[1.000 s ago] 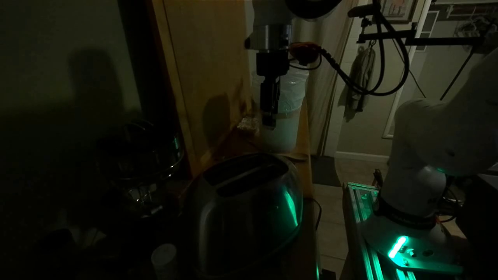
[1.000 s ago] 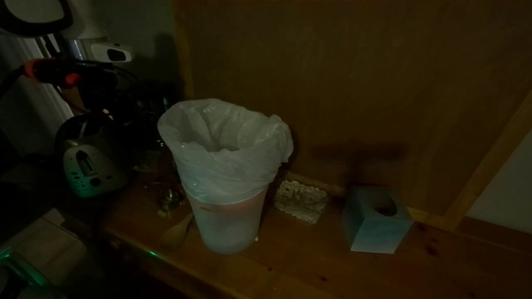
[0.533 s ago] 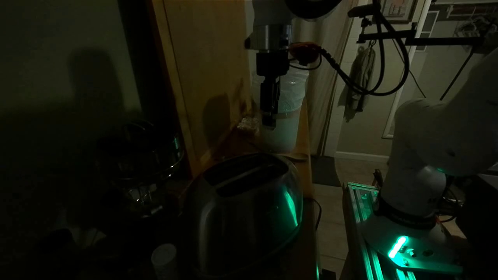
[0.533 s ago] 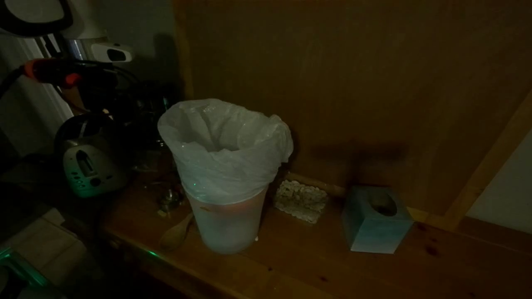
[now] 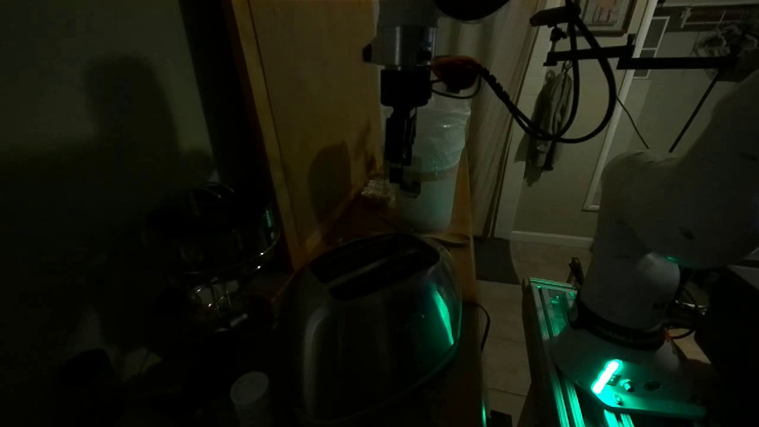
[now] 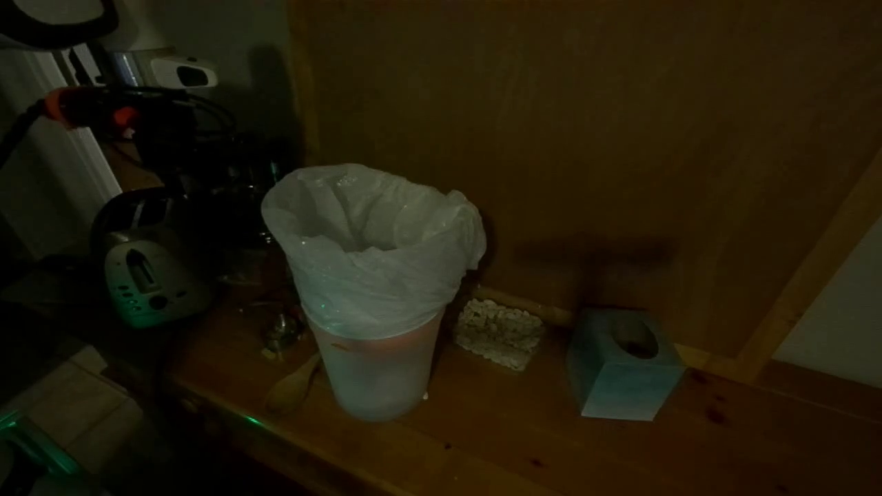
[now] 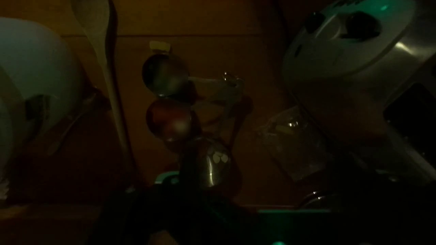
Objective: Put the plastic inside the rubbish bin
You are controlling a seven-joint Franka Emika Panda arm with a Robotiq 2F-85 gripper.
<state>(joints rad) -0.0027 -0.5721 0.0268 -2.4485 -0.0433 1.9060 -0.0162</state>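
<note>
In an exterior view the gripper (image 5: 395, 173) points down, partly in front of the rubbish bin (image 5: 430, 204), with the toaster (image 5: 379, 332) in the foreground; it is too dark to tell how far apart the fingers stand or whether they hold anything. In an exterior view the rubbish bin stands upright on the wooden counter (image 6: 524, 441), a whitish bag (image 6: 386, 282) folded over its rim. In the wrist view the clear plastic (image 7: 296, 153) lies just beside the toaster, metal measuring spoons (image 7: 167, 75) between it and a wooden spoon (image 7: 110, 85)
</note>
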